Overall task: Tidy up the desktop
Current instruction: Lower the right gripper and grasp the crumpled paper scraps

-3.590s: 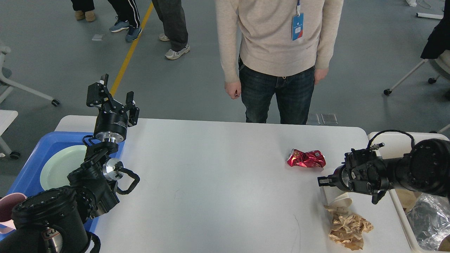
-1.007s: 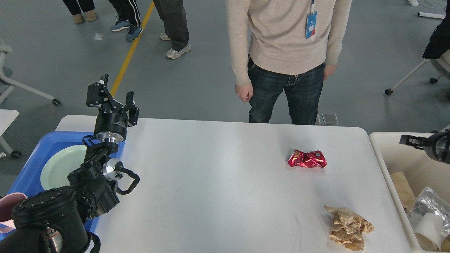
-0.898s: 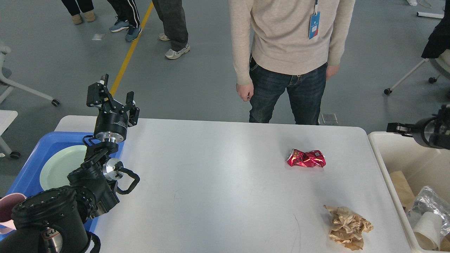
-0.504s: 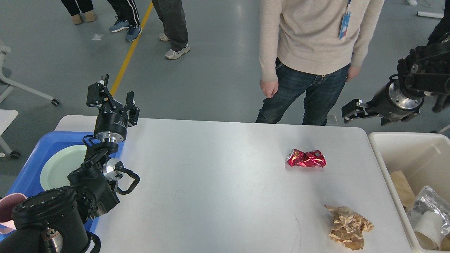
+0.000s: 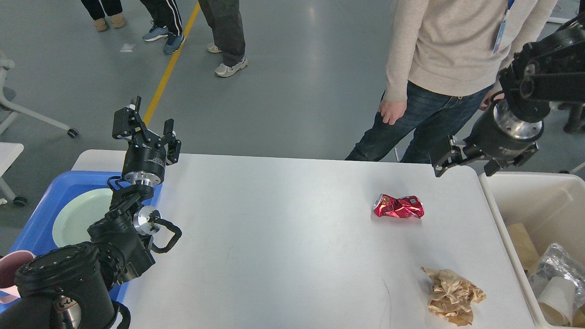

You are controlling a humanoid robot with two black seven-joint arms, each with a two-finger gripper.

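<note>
desktop (image 5: 283, 237) unchanged; right hand (image 5: 466, 160), fingers spread and empty, has swung over its far corner

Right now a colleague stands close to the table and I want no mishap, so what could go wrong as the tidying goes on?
1. The right pincer, open, hangs at the far right corner of the desktop, close to the person; a swing could strike them.
2. The crushed red can may roll or skid when pinched.
3. The crumpled brown paper lies near the front edge and could be nudged off.
</note>
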